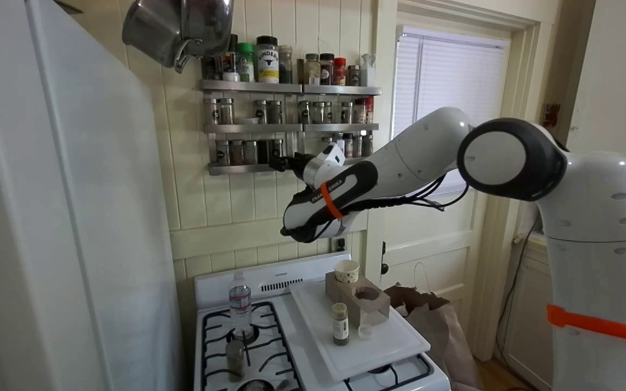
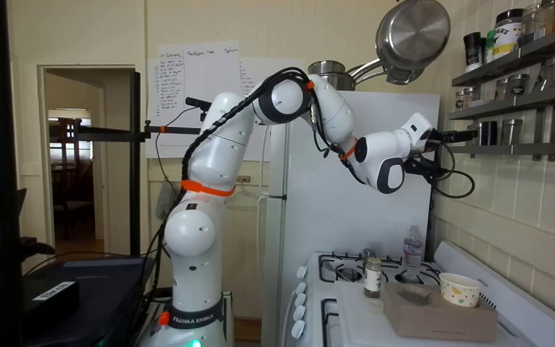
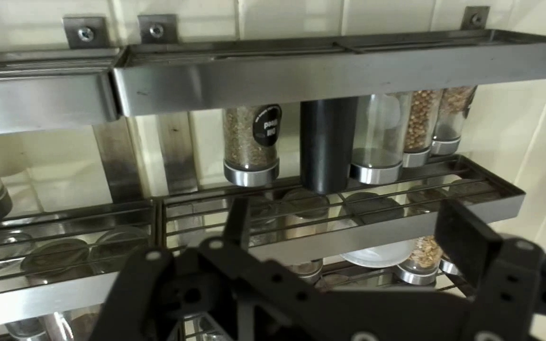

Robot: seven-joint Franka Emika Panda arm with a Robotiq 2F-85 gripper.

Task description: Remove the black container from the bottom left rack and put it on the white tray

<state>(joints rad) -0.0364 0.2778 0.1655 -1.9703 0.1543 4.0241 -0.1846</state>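
Kitchen wall (image 1: pixel 237 201): black container (image 3: pixel 326 144) on bottom rack (image 3: pixel 263 83), ungripped; gripper (image 3: pixel 346 210) near, spread wide, empty. Apparently remaining: grasp, removal, placing on white tray (image 1: pixel 357 359).

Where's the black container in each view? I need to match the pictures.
Wrist view: black container just right of centre, above the gap between the fingers; this picture is upside down.
In an exterior view: black container left of centre, just left of the fingers.
In an exterior view: black container toward the right edge, just right of the fingers.
Shared landmark: the bottom left shelf it stands on, seen in all three.
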